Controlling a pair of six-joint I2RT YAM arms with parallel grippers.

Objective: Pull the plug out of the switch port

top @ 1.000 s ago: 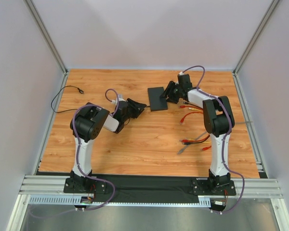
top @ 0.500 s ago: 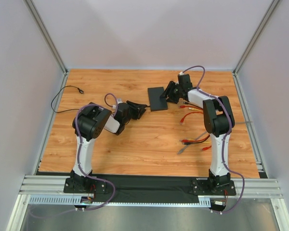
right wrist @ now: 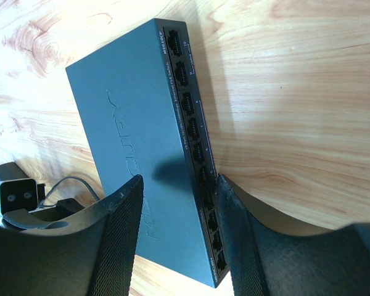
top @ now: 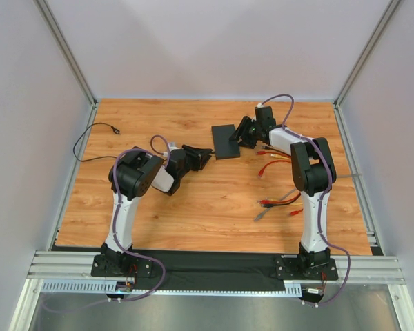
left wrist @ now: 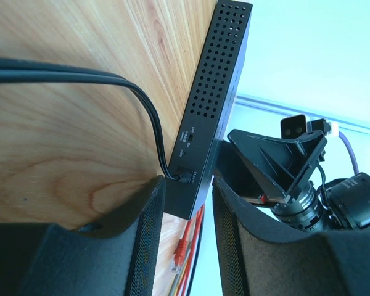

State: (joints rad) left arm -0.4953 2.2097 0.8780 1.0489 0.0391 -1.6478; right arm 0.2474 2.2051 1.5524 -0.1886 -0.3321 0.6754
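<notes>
The switch [top: 224, 141] is a flat black box lying on the wooden table, with its vented back side [left wrist: 213, 105] facing the left wrist camera. A black cable's plug [left wrist: 182, 177] sits in a port at that side's near corner. My left gripper [left wrist: 188, 182] is open and straddles this corner, its left fingertip just beside the plug. In the top view the left gripper [top: 205, 157] is at the switch's left near end. My right gripper [top: 243, 134] holds the switch [right wrist: 135, 142] from the right. Its jaws [right wrist: 180, 179] are half open over the long edge, one finger against the socket row.
Loose red, yellow and grey patch cables [top: 272, 158] lie right of the switch, and more [top: 276, 203] lie by the right arm. One red connector [left wrist: 182, 237] shows just past the switch. A thin black cable [top: 90, 141] loops at the table's left edge. Grey walls enclose the table.
My left gripper has stayed at the switch's corner, and its jaws have narrowed a little. The right gripper and the switch have not moved.
</notes>
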